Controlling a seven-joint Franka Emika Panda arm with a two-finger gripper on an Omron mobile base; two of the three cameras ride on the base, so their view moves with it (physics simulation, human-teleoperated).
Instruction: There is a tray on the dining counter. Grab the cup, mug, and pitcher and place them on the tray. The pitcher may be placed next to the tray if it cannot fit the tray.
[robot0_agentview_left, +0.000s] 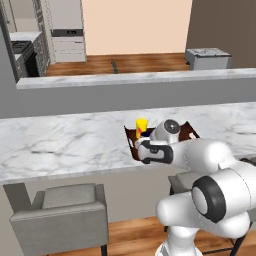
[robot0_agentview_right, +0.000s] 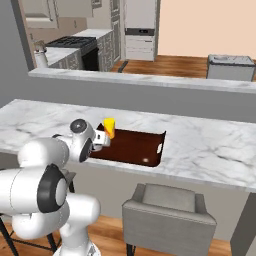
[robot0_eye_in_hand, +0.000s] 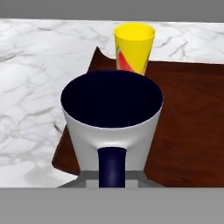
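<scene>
1. counter: dining counter (robot0_agentview_left: 65, 140), long white marble slab, runs across both base views; grey chair (robot0_agentview_left: 60, 210) tucked under its near edge on the left of the left base view.
2. tray (robot0_agentview_right: 137, 145), dark reddish-brown, lies flat on the slab close to the near edge, upturned end w/ small white handle (robot0_agentview_right: 160, 145) on the right in the right base view.
3. cup (robot0_eye_in_hand: 134, 47), yellow w/ red-green fruit pic, stands upright on the tray at its far left corner, seen from the hand view; also seen behind the arm in the left base view.
4. mug (robot0_eye_in_hand: 111, 118) fills the hand view centre: dark navy inside, pale outer wall, dark handle pointing toward the cam. it sits over the tray's near left part, just in front of the cup, small gap between them. cannot tell if its base touches the tray.
5. gripper (robot0_agentview_right: 103, 140) reaches over the tray's left end beside the cup in the right base view. fingertips hidden by the mug in the hand view, so cannot tell if clenched on it or released.
</scene>
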